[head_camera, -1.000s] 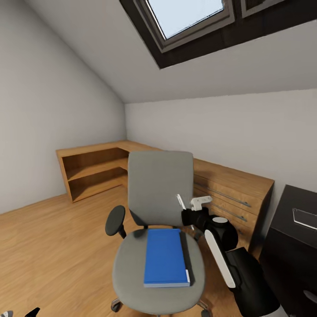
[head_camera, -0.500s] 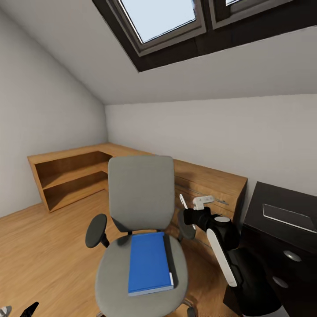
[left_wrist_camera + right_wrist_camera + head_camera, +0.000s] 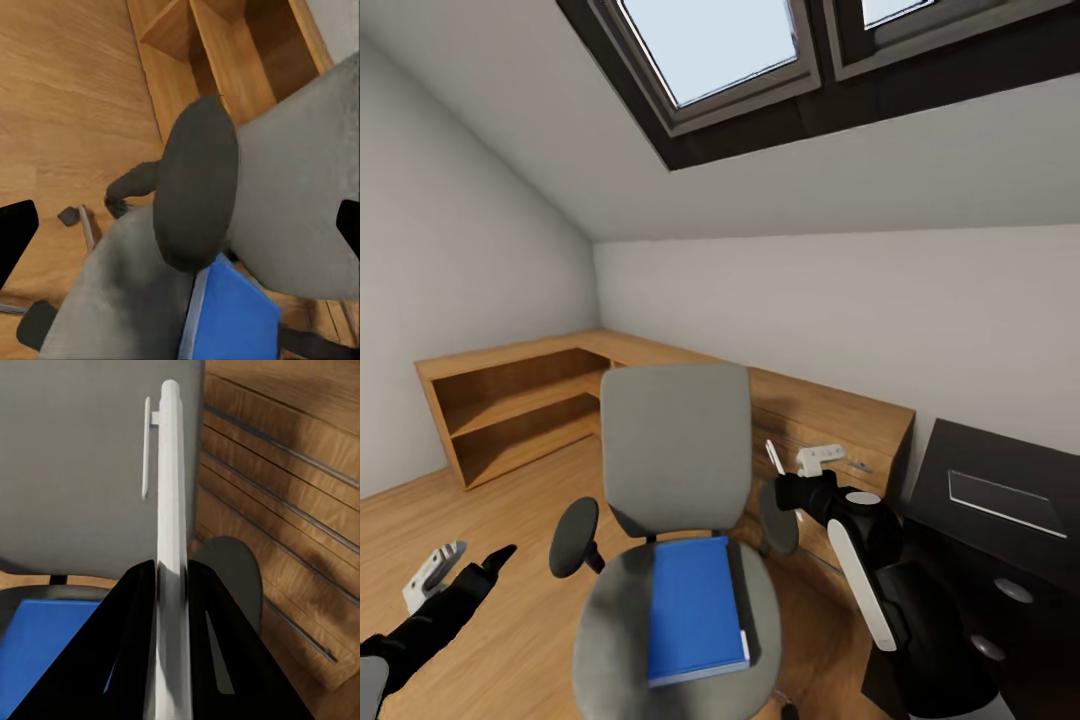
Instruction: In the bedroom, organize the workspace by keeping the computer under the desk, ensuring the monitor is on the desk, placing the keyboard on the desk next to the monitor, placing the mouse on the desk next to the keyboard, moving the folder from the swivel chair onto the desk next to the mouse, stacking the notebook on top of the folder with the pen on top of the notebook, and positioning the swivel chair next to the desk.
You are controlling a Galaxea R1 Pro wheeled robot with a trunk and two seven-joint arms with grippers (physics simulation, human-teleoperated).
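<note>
Room with sloped grey ceiling, roof windows (image 3: 710, 45), light wood floor (image 3: 510, 500). Grey padded swivel chair with black armrests (image 3: 678, 470) at 6 o'clock, thin bright blue folder (image 3: 693, 610) flat on seat. Right gripper (image 3: 773, 462) at 4 o'clock, fingers pinched tight on thin silver-white pen (image 3: 170, 510). Left gripper (image 3: 465, 565) at 8 o'clock, fingers wide apart, nothing held, beside black armrest (image 3: 196, 191). Step looks like: grab folder. Next: slip fingers under folder edge. Open floor at 9 o'clock; wood dresser (image 3: 830, 420) close at 3 o'clock, glossy black desk (image 3: 1000, 470) further right.
</note>
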